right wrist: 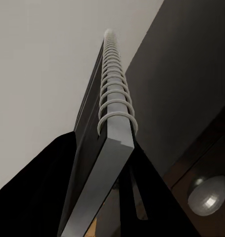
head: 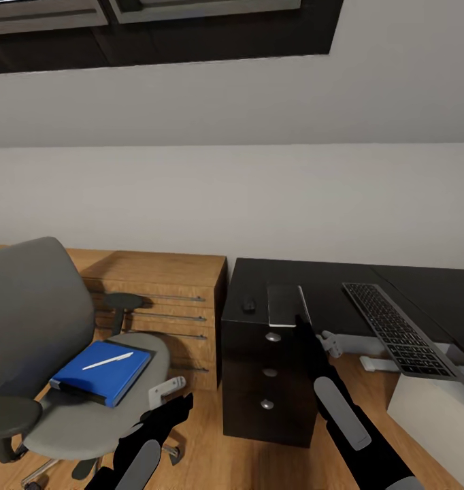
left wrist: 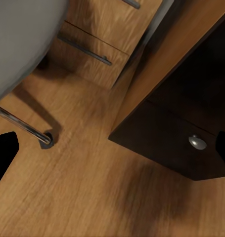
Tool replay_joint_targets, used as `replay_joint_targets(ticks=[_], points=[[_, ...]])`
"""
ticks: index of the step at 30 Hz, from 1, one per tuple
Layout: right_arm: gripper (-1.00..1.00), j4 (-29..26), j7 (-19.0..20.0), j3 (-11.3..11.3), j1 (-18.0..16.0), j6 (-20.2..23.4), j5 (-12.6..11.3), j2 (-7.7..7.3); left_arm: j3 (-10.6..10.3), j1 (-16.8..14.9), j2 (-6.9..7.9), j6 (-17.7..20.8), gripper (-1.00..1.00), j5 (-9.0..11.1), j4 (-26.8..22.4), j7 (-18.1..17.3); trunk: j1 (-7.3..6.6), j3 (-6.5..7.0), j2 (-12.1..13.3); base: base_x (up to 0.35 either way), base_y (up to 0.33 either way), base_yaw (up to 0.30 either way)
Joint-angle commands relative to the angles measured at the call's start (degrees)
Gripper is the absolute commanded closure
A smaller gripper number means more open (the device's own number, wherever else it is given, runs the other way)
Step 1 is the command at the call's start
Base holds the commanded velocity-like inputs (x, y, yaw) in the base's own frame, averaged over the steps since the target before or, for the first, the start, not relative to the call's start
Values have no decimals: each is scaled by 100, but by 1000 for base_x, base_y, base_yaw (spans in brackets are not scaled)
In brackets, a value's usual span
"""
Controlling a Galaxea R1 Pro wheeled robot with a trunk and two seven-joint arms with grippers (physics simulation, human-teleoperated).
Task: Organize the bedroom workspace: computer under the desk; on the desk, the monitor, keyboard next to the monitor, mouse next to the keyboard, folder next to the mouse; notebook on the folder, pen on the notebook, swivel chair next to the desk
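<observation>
My right gripper [head: 303, 324] is shut on the near edge of the grey spiral-bound notebook [head: 284, 304], which sits level at the black desk's [head: 259, 272] front corner above the drawers; the right wrist view has the notebook [right wrist: 110, 143] between my fingers [right wrist: 43, 192]. The mouse [head: 249, 303] lies just left of it. The keyboard [head: 397, 328] lies on the desk to the right. On the grey swivel chair [head: 35, 306] at left rests the blue folder [head: 103, 372] with the white pen [head: 107, 361] on top. My left gripper [head: 172, 412] hangs open, low beside the chair. The white computer [head: 429, 415] stands under the desk. The monitor is out of view.
A light wooden drawer cabinet [head: 165, 289] stands against the wall between chair and desk. Wooden floor [left wrist: 92, 197] lies in front of the drawers, whose silver knobs [head: 273, 337] face me. The chair's chrome leg and wheel [left wrist: 44, 139] are near my left gripper.
</observation>
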Motion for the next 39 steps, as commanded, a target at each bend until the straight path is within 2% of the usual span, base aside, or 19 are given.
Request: replay_joint_targets(ticks=[1,4,8,16,39], points=[[100,-4,-29,25,-6,-51,-35,-7,-13,-6,5,8,-100,35,-18,47,22,-25,-45,0,0,0],[100,-1,-35,26,-6,-63,-34,-4,-13,-6,5,8,-100,35,-30,49,88,-79,-165,0,0,0],[100,1,-59,14,-6,-44,-40,4,-5,-6,5,8,-100,35,-60,40,88,-79,-165,0,0,0],[100,9,-103,0,-6,-43,-43,6,-5,-6,5,8,-100,35,-62,35,264,-222,-486,0,0,0],[100,333,-205,-8,-6,-52,-54,13,4,-6,23,17,-100,43,-62,6,264,-222,-486,26,0,0]])
